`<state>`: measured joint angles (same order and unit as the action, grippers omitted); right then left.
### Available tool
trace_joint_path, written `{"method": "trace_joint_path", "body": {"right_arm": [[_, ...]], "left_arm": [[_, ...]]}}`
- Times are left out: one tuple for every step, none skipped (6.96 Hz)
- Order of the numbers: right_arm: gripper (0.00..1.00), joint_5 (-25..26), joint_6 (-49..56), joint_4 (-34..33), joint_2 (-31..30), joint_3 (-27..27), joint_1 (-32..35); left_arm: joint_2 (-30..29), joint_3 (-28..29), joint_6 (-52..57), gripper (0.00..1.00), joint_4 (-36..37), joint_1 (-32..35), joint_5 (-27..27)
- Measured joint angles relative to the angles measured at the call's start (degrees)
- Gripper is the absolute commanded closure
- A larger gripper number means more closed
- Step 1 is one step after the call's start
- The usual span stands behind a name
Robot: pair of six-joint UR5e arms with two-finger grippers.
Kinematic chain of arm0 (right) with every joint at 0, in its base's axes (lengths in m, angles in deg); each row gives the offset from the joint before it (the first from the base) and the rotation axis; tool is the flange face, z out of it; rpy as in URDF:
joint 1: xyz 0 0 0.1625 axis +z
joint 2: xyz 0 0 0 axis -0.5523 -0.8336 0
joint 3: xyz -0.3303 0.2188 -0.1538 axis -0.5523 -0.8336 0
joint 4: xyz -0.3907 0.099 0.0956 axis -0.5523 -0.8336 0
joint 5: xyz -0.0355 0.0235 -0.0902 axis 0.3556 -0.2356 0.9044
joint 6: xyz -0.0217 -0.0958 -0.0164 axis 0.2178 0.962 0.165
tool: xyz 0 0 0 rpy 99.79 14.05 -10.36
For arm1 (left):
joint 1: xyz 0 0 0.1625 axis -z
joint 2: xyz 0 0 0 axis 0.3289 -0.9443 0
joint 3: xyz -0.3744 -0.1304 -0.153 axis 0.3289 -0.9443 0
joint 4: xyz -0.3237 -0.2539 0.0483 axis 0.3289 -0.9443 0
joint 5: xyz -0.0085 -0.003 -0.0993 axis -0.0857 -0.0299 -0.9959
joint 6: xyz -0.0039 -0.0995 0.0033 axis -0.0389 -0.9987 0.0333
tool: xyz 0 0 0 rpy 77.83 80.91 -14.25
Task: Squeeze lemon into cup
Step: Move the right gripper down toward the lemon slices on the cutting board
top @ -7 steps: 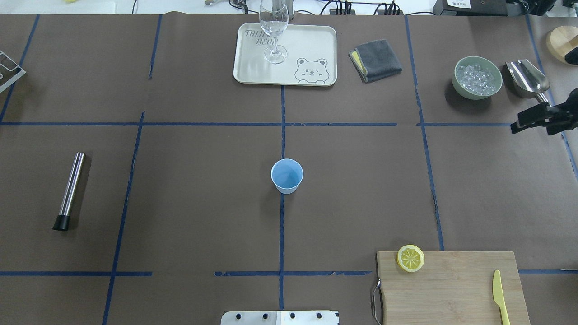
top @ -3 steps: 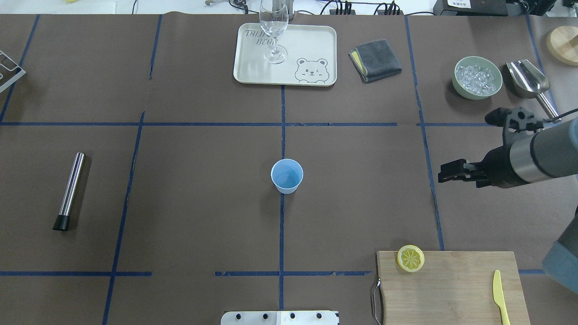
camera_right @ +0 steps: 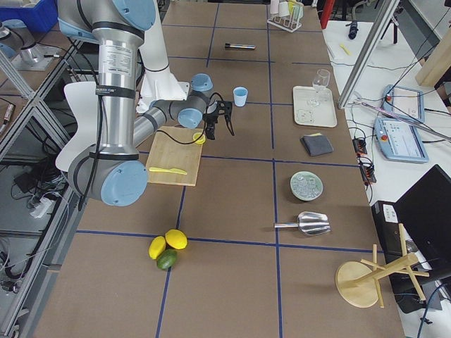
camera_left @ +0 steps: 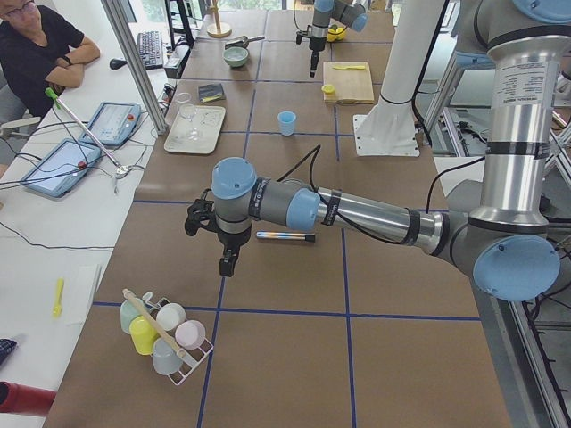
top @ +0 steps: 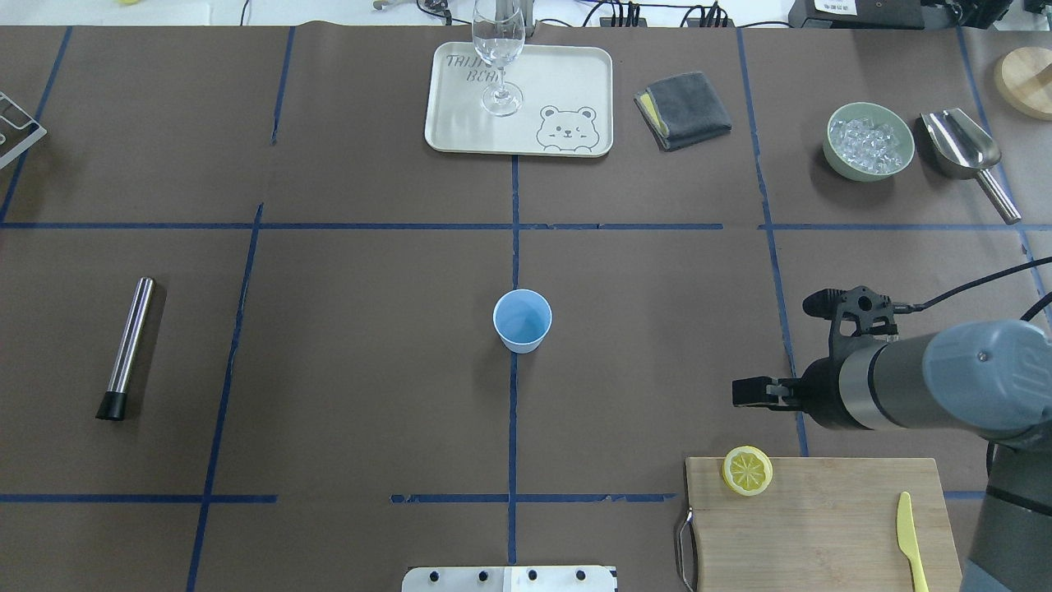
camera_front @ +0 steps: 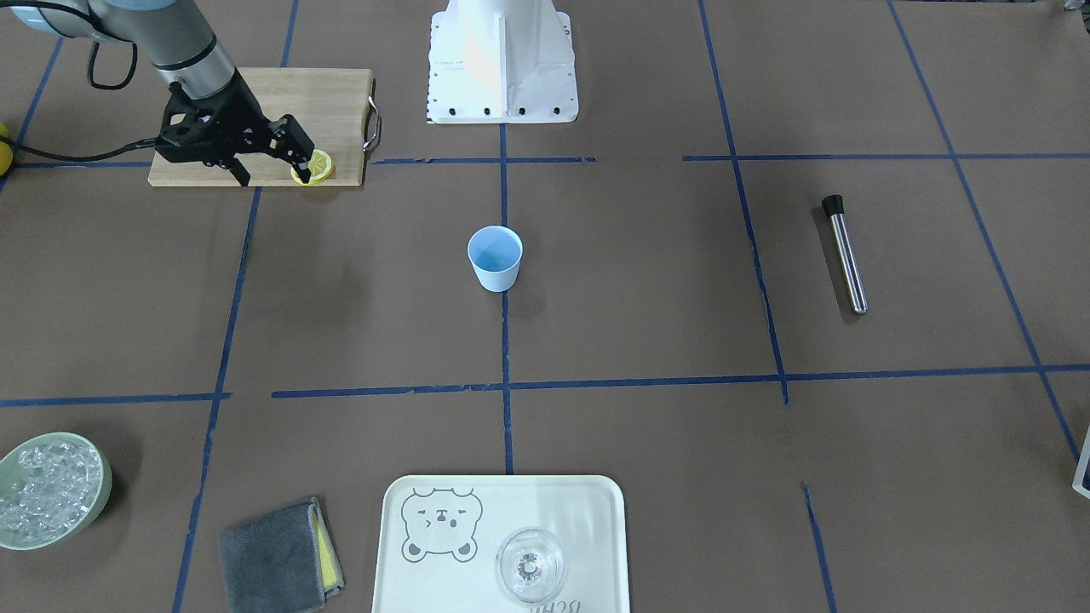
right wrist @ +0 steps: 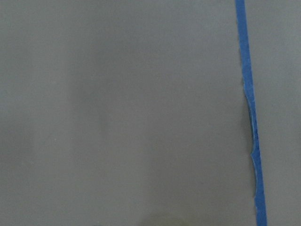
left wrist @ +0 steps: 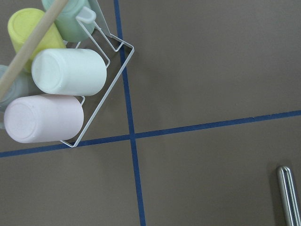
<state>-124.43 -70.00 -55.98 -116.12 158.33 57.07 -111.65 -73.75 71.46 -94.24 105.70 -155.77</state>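
Right gripper (camera_front: 276,172), fingers spread, near the lemon (top: 747,470); cup (top: 522,321) at the lemon's ten o'clock, overhead view. Left gripper (camera_left: 227,266): grip cannot be told.

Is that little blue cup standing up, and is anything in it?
Upright and apparently empty: the cup stands on its base, mouth up, and the overhead view shows only bare blue inside.

You are seeing the cup (top: 522,321) standing at the middle of the table (top: 329,370). Against the robot's edge, toward its right, the cutting board (top: 822,526) is carrying the lemon (top: 747,470) at the corner nearest the cup and the knife (top: 906,534) along the opposite side. Midway along the far edge a tray (top: 575,74) is holding a glass (top: 498,49), with a cloth (top: 684,108), bowl (top: 859,174) and scoop (top: 960,144) trailing rightward. A rod (top: 127,347) is lying near the left edge.
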Motion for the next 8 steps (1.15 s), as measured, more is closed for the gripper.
{"method": "trace_joint_path", "body": {"right_arm": [[0.0,2.3,-1.2,0.0,-0.4,0.0,-3.2],[0.0,4.0,-2.1,0.0,-1.0,0.0,-5.9],[0.0,5.6,-2.5,-0.1,-1.4,-0.1,-8.0],[0.0,6.4,-2.7,-0.2,-1.6,-0.2,-9.4],[0.0,6.9,-2.7,-0.4,-1.7,-0.4,-10.4],[0.0,7.3,-2.7,-0.5,-1.7,-0.7,-10.9],[0.0,7.5,-2.7,-0.5,-1.7,-1.4,-11.4],[0.0,7.8,-2.7,-0.5,-1.5,-2.1,-11.9]], "left_arm": [[0.0,0.2,-2.2,0.0,-1.4,-1.2,0.2],[0.1,0.4,-3.2,0.0,-2.6,-1.7,0.3],[0.1,0.4,-3.6,0.0,-3.1,-1.9,0.3],[0.1,0.4,-3.7,0.0,-3.3,-1.9,0.3],[0.1,0.3,-3.8,0.0,-3.3,-1.9,0.3],[0.1,0.1,-3.8,0.0,-3.3,-1.9,0.3],[0.2,0.1,-3.8,0.0,-3.3,-1.9,0.2],[0.2,0.1,-3.8,0.0,-3.3,-1.9,0.2]]}}
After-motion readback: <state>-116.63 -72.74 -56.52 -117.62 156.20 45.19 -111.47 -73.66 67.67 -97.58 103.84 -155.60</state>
